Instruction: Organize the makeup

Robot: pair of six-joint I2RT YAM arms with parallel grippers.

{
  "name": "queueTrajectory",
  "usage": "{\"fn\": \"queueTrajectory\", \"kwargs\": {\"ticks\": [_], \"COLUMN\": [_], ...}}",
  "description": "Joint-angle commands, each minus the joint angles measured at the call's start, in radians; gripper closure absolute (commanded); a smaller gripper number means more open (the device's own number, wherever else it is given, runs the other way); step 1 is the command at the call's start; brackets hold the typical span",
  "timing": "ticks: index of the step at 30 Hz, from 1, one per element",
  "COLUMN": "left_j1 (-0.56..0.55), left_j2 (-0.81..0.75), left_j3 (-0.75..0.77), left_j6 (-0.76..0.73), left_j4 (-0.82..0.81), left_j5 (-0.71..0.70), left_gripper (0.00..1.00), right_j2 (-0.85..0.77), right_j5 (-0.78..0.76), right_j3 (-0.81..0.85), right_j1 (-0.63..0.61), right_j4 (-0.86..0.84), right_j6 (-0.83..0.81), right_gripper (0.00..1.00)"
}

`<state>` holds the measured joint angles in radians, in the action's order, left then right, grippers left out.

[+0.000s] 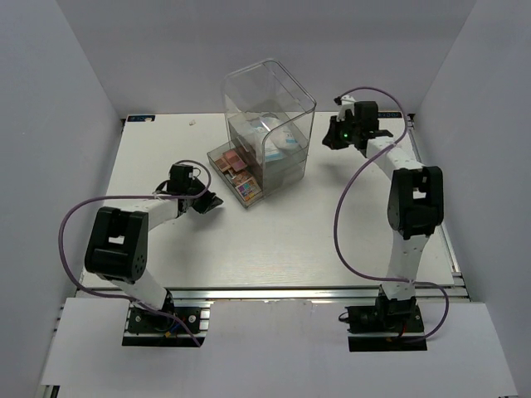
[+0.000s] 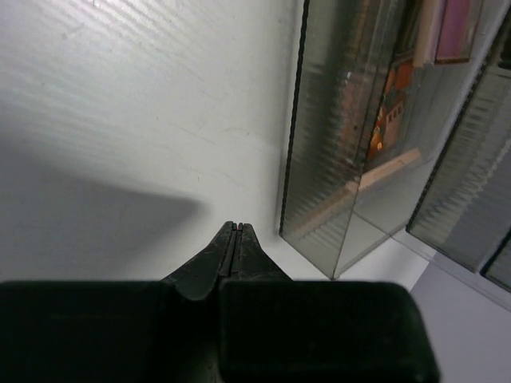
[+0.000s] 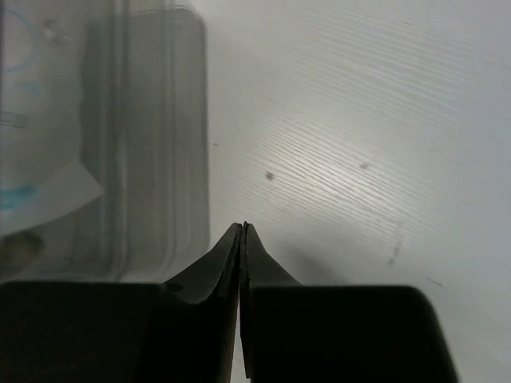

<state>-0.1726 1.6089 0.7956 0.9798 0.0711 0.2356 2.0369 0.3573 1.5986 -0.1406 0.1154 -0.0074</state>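
The makeup lies inside the clear drawer box (image 1: pixel 270 99). Brown and pink palettes (image 1: pixel 233 161) and a multicolour palette (image 1: pixel 246 191) lie in the pulled-out bottom drawer (image 1: pixel 217 154). A white packet with blue print (image 1: pixel 280 139) shows higher inside the box. My left gripper (image 1: pixel 211 201) is shut and empty just above the table, just left of the open drawer; in the left wrist view (image 2: pixel 234 227) the palettes (image 2: pixel 389 120) show through the drawer wall. My right gripper (image 1: pixel 330 139) is shut and empty beside the box's right side; its wrist view (image 3: pixel 243 228) shows the packet (image 3: pixel 44 194) through the box wall.
The white table (image 1: pixel 332 232) is walled by grey panels on three sides. The arms' bases stand at the near edge (image 1: pixel 274 292). A purple cable loops from each arm. The tall box stands at the back centre.
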Motion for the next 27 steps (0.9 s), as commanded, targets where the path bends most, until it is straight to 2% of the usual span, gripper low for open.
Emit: {"fn": "queueTrajectory", "kwargs": {"ticks": [1, 13, 20, 27], "left_j1": [-0.005, -0.011, -0.021, -0.033], "left_j2": [0.055, 0.322, 0.408, 0.486], "left_j3": [0.068, 0.433, 0.533, 0.625], "left_j6": [-0.015, -0.024, -0.01, 0.036], "left_j4": [0.012, 0.082, 0.073, 0.047], "left_j5": [-0.007, -0.036, -0.012, 0.014], "left_gripper": [0.94, 0.96, 0.96, 0.96], "right_j2": [0.02, 0.12, 0.117, 0.111], "right_j5": [0.045, 0.141, 0.236, 0.256], "right_j3": [0.095, 0.213, 0.181, 0.176], "right_j1": [-0.03, -0.108, -0.14, -0.143], "right_j4": [-0.003, 0.027, 0.05, 0.075], "right_j6": [-0.014, -0.031, -0.042, -0.049], "right_gripper": [0.95, 0.93, 0.94, 0.94]}}
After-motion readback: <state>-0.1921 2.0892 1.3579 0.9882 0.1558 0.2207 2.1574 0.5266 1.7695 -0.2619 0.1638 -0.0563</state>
